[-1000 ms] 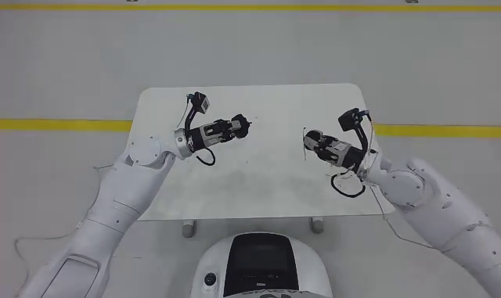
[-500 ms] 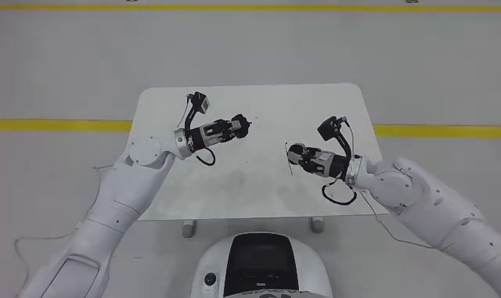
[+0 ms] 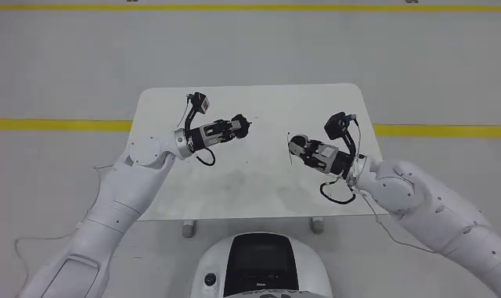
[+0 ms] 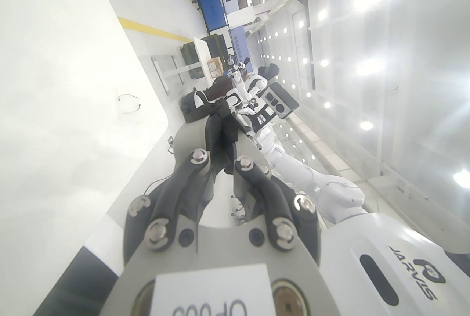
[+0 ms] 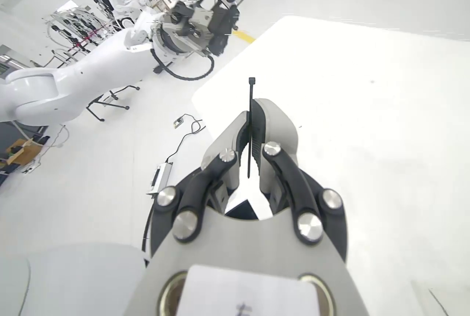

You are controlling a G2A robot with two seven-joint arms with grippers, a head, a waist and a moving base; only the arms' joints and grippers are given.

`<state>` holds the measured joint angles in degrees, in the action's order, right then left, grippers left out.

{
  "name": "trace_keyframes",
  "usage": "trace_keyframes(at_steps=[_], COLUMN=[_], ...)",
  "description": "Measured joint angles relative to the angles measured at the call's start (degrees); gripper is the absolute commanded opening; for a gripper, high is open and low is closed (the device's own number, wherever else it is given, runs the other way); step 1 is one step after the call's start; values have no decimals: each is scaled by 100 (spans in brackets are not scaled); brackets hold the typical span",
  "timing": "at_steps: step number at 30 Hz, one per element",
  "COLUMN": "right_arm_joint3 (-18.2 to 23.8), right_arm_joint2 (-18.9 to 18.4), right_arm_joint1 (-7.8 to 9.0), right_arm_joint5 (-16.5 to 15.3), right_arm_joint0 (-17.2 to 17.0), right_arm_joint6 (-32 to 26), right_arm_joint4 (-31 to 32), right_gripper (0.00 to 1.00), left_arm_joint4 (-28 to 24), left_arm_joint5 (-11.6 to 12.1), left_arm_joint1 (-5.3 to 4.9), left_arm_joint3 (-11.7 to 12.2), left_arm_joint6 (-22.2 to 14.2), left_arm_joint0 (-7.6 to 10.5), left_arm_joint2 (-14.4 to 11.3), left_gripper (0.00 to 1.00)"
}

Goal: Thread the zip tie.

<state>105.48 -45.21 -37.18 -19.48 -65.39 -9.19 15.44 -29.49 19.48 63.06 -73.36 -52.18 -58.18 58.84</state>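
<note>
Right hand clamped on black zip tie, left hand closed, both over white table

Black zip tie, straight, clamped in right hand

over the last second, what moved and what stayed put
The right tool, shut on the zip tie, swung inward over the table toward the left tool, then edged a little toward the far edge. Nothing was taken or released. The left tool kept its place.
</note>
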Motion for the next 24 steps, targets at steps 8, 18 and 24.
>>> trace_keyframes(at_steps=[8, 18, 24], right_arm_joint3=[181, 218, 218], right_arm_joint2=[287, 602, 602], right_arm_joint1=[265, 347, 347], right_arm_joint5=[0, 0, 0], right_arm_joint0=[-104, -31, -31], right_arm_joint6=[1763, 2516, 2520], right_arm_joint4=[627, 809, 809], right_gripper=[0, 0, 0], left_arm_joint4=[0, 0, 0], left_arm_joint5=[0, 0, 0], left_arm_joint1=[0, 0, 0], left_arm_joint3=[0, 0, 0], left_arm_joint6=[0, 0, 0], left_arm_joint0=[0, 0, 0], left_arm_joint2=[0, 0, 0], left_gripper=[0, 0, 0])
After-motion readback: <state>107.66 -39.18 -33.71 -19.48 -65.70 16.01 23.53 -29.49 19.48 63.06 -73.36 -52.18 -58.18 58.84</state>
